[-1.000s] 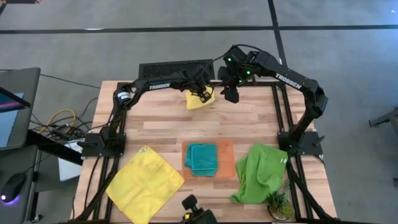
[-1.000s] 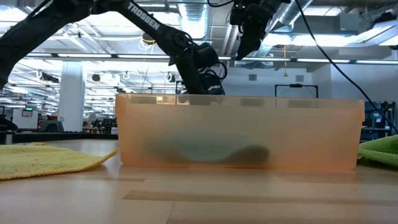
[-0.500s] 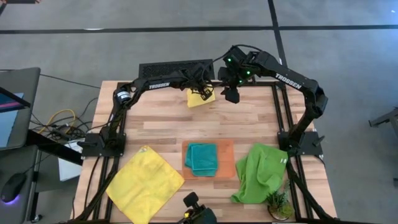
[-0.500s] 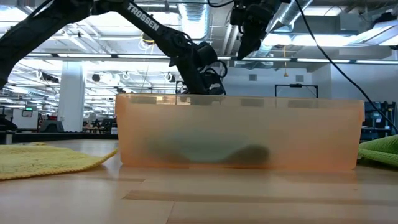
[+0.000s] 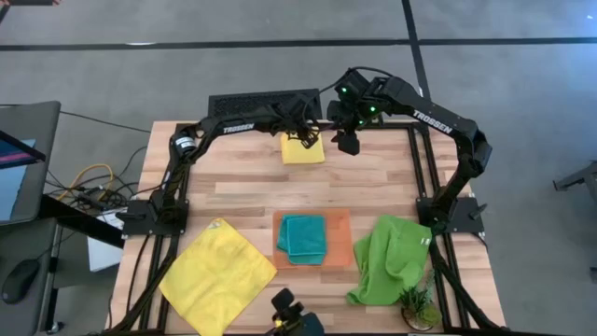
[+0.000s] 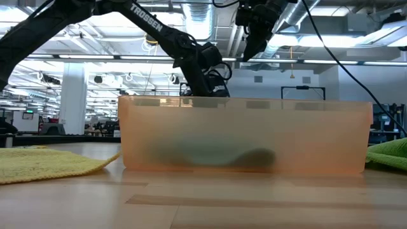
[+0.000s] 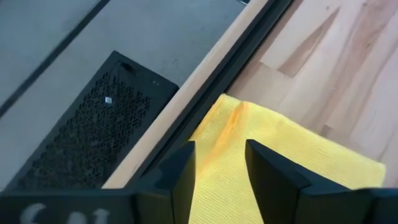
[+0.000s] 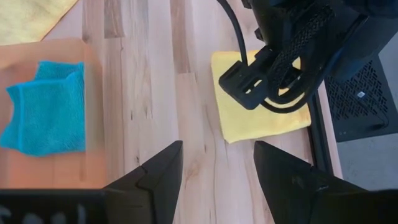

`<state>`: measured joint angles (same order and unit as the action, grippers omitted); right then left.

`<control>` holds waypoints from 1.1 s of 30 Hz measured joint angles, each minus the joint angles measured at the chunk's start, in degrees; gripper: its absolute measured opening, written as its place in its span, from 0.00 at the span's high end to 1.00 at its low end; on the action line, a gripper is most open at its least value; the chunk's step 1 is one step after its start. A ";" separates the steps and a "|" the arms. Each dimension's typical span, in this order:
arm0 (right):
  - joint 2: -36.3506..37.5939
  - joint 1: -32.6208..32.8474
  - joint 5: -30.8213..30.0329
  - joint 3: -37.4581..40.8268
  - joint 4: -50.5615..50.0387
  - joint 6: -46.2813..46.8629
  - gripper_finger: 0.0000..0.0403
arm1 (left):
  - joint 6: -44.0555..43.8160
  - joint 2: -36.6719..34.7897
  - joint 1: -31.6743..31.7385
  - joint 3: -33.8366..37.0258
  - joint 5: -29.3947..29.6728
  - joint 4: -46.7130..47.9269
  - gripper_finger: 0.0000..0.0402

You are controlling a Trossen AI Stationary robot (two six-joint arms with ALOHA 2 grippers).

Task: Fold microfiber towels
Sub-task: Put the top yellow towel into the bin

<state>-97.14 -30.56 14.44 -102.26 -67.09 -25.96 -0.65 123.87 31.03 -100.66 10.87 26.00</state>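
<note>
Left wrist view: left fingers (image 7: 217, 177) parted over folded yellow towel (image 7: 273, 155)

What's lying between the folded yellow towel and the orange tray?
Nothing: between the folded yellow towel and the orange tray the high view shows only bare wooden table.

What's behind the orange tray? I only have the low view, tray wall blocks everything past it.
Observer: A folded yellow towel lies flat at the table's far edge, seen from the high view.
Operator: Left gripper on it?
Observer: The left gripper is right over it with fingers apart, not pinching the cloth.
Operator: And inside the tray?
Observer: A folded teal towel sits in the orange tray.
Operator: Right arm?
Observer: The right gripper hangs open above bare wood beside the yellow towel.
</note>
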 joint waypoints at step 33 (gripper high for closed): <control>0.02 -4.61 4.69 10.03 1.55 -7.47 0.45 | 16.56 -11.44 -2.99 15.65 -10.88 18.13 0.65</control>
<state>-97.12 -35.17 19.13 -92.23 -65.54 -33.43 15.92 112.42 28.03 -85.01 -0.01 44.13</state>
